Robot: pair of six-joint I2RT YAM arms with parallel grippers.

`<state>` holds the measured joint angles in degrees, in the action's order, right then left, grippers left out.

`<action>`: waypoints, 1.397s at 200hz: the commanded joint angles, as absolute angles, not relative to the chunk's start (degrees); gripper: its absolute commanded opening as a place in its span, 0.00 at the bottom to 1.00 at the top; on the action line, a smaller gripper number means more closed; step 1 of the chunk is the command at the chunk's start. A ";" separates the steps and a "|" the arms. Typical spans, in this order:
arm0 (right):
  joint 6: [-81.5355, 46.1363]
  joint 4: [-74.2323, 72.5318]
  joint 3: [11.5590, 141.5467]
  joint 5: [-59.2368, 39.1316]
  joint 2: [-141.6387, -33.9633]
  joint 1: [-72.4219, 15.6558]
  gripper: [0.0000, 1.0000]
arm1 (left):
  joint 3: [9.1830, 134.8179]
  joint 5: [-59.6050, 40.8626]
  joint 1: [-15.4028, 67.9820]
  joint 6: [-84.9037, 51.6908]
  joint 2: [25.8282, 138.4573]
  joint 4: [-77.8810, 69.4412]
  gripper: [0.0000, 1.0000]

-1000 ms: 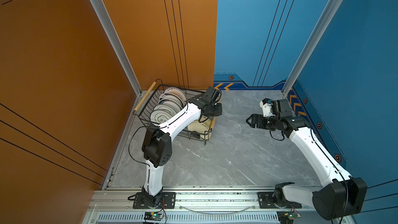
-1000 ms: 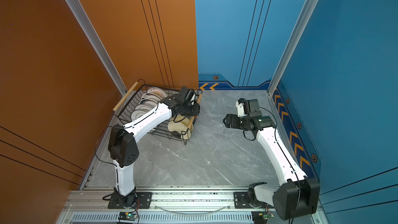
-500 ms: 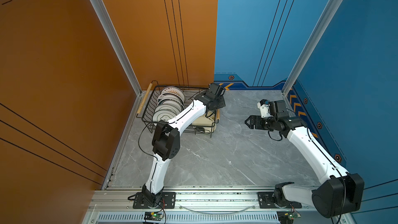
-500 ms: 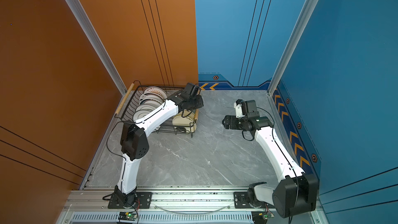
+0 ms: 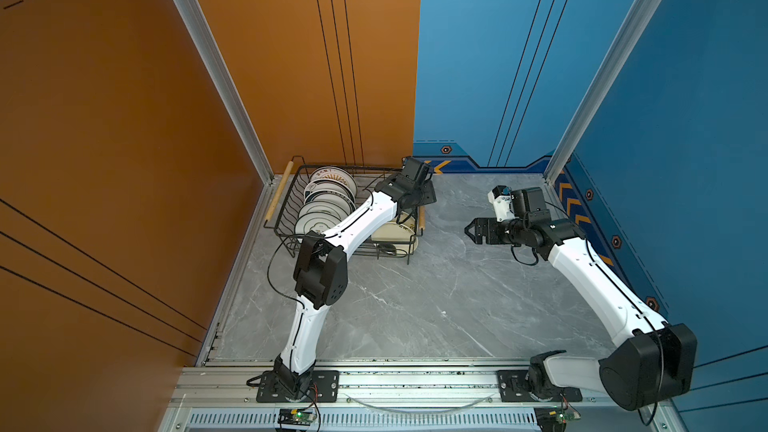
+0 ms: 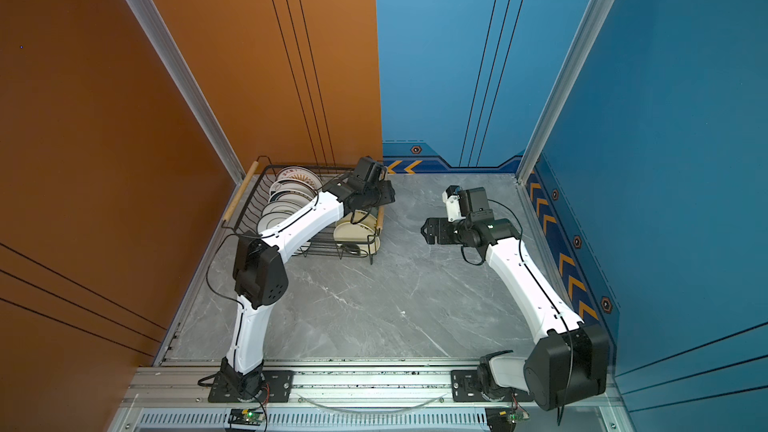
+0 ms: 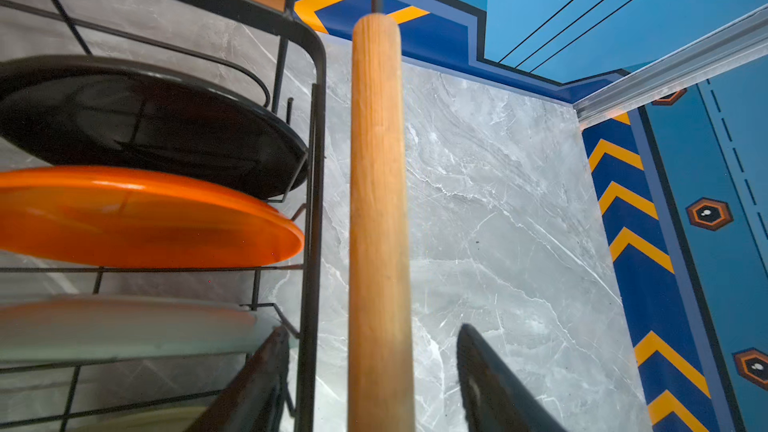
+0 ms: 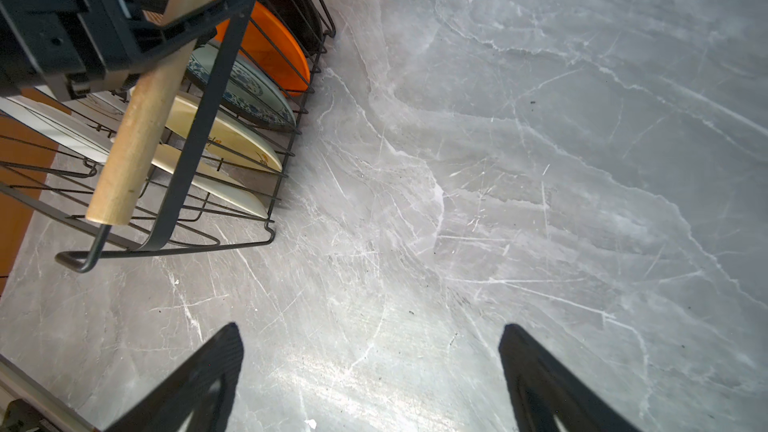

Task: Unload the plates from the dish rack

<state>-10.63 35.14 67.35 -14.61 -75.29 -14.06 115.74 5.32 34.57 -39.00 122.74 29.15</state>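
The black wire dish rack [image 5: 286,209] [image 6: 245,209] stands in the back left corner of the floor. Several plates [image 5: 328,201] stand on edge in it. The left wrist view shows a black plate [image 7: 145,126], an orange plate [image 7: 145,218] and a pale one [image 7: 124,326]. My left gripper [image 5: 419,197] [image 7: 374,328] is open around the rack's right wooden handle [image 7: 376,201], with a gap on each side of the rod. My right gripper [image 5: 468,231] [image 8: 372,326] hovers open above bare floor to the right of the rack, holding nothing.
The grey marble floor [image 5: 415,305] is walled by orange panels on the left and blue panels behind and on the right. The rack's other wooden handle [image 5: 277,193] lies close to the left wall. The arm bases sit on a metal rail [image 5: 415,384] at the front.
The left gripper, which was shut on the rack's right handle, swung the rack square to the back wall and has now opened off the rod. The right gripper opened slightly wider.
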 commanded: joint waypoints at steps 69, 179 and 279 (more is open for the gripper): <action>3.71 36.59 81.34 -5.06 -77.51 -29.82 1.00 | 108.17 2.11 28.66 -29.15 104.52 33.10 0.98; 29.31 47.18 112.70 -4.09 -106.49 -39.72 0.96 | 75.21 2.14 12.76 -25.02 71.20 35.17 0.98; 34.19 46.05 119.33 -6.71 -118.14 -39.81 0.80 | 63.09 -3.08 3.09 -22.92 57.15 40.70 0.98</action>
<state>32.62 44.62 116.60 -6.17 -116.84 -39.77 64.77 0.21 4.67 -23.73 58.76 38.96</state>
